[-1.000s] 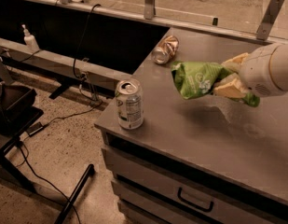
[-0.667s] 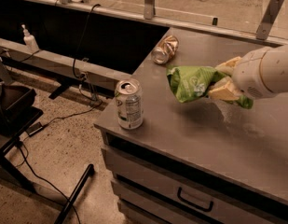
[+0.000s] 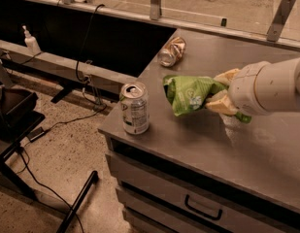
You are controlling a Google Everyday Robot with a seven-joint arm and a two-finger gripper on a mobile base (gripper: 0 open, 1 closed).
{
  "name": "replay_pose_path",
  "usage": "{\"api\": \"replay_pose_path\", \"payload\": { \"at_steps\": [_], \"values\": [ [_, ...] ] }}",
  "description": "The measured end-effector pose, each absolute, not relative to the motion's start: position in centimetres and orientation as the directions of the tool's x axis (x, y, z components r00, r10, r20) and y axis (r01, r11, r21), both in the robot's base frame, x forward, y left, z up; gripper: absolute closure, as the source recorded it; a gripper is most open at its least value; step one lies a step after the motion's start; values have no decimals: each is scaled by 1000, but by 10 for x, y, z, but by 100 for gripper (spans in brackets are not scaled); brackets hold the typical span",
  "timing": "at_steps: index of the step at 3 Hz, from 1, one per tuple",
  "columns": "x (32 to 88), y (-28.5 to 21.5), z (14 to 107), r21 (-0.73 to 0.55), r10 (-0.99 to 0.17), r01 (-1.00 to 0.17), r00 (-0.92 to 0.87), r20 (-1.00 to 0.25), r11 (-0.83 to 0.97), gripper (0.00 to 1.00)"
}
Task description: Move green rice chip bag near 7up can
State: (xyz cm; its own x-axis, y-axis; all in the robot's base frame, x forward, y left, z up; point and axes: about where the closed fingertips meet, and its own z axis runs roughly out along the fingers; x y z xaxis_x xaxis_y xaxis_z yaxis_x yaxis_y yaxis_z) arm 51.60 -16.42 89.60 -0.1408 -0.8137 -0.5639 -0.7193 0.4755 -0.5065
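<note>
The green rice chip bag (image 3: 189, 93) is held in the air above the grey counter, its free end pointing left. My gripper (image 3: 221, 90) is shut on the bag's right end, with tan fingers (image 3: 218, 104) above and below it. The white arm comes in from the right edge. The 7up can (image 3: 134, 108) stands upright near the counter's front left corner, a short gap left of the bag.
A copper-gold can (image 3: 172, 51) lies on its side at the counter's back left. The grey counter (image 3: 198, 149) has drawers below with a black handle (image 3: 203, 208). Left of it are a drop to the floor, cables and a black stand (image 3: 13, 106).
My gripper has carried the bag leftward, closer to the 7up can. Both cans have stayed put.
</note>
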Motion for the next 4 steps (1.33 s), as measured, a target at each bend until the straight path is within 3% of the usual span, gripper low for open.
{"api": "replay_pose_path", "payload": {
  "at_steps": [4],
  "values": [
    [479,-135,892,-445,-794,-773,-121,-596,451,100]
  ]
}}
